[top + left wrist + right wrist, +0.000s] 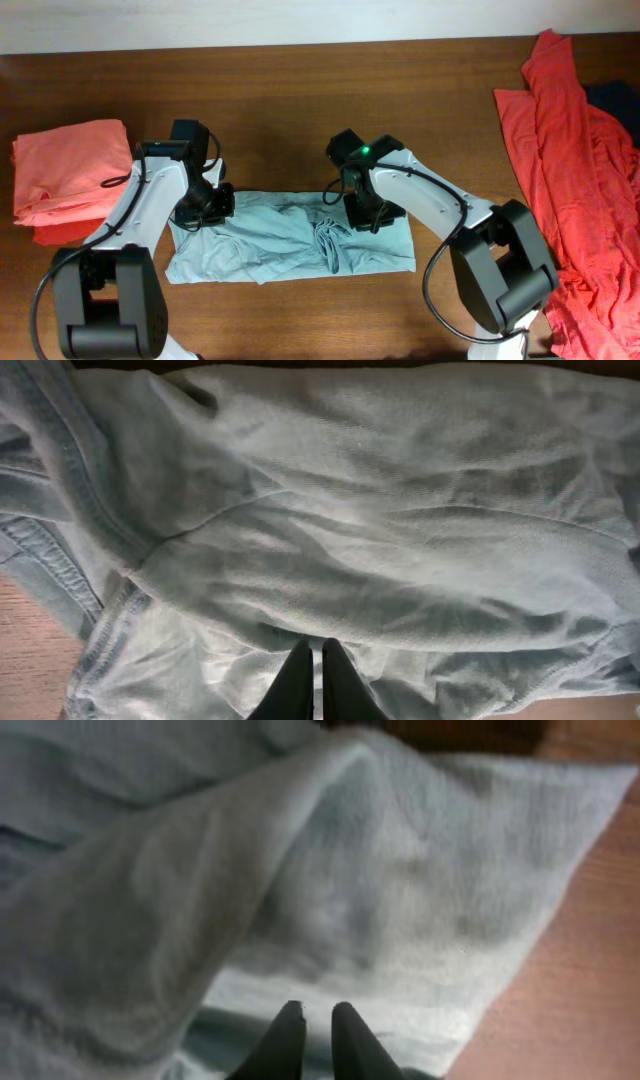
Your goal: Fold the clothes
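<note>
The pale grey-blue T-shirt [270, 245] lies as a crumpled wide strip on the brown table, front centre. My left gripper [205, 212] is at its back left edge and my right gripper [362, 212] at its back right part. In the left wrist view the fingertips [317, 645] are nearly together, empty above the T-shirt [380, 510]. In the right wrist view the fingertips [318, 1010] are close together on pale cloth [380, 890] that rises towards the camera.
A folded salmon-pink garment [70, 170] lies at the table's left edge. A loose red garment [570, 170] spreads over the right end, with a dark cloth [615, 100] behind it. Bare wood [300, 110] lies behind the arms.
</note>
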You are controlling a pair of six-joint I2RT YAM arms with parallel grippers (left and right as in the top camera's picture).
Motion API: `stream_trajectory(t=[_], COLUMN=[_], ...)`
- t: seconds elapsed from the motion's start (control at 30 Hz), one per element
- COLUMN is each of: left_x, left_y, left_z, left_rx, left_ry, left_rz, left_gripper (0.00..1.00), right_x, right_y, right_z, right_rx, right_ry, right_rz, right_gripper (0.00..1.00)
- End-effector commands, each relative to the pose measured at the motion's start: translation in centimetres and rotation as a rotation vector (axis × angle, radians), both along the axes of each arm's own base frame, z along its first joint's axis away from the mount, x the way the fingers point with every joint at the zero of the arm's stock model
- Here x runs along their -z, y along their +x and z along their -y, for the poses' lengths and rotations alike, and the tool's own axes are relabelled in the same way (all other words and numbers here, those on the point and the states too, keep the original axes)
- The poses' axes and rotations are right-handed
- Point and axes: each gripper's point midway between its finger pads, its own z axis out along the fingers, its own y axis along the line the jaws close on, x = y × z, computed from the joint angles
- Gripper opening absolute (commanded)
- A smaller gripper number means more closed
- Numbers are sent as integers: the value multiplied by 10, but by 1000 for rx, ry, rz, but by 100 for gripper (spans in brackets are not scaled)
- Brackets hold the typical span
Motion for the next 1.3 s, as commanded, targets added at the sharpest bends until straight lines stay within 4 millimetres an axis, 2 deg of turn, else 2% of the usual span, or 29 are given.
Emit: stream_trajectory(t=[0.0,0.17,0.33,0.47,0.53,0.6,0.7,0.73,0.8,0.9,1.03,1.27], left_x=[-5,-5,-5,-5,-5,-5,-5,-5,-5,-5,-5,-5], left_y=[0,0,0,0,0,-1,0,0,0,-1,0,-1], left_z=[-4,-6,-6,-6,-6,-6,-6,-6,-6,-6,-6,-6], left_rx=[-8,-8,-8,-8,-8,-7,-7,-7,-7,-7,-7,-7], left_ry=[26,33,34,33,33,34,34,34,34,34,34,34], left_rz=[18,19,19,16,16,15,16,16,16,15,16,15], left_gripper=[6,6,6,6,6,6,6,6,6,6,6,6], right_x=[12,19,7,-5,-9,-12,-16,-24,-33,-37,-25,11], right_y=[-2,9,36,59,61,57,46,39,25,5,-12,-35], right_z=[-11,-36,-88,-98,-96,-85,-55,-38,-18,3,18,21], right_rx=[6,1,-110,-115,-123,-127,-97,-90,-79,-74,-72,-55], right_ry=[42,163,434,488,485,455,340,282,208,113,49,70], right_rz=[-27,-6,82,162,164,134,83,63,31,-40,-96,-153], right_gripper=[15,15,16,18,19,19,19,19,19,19,19,19])
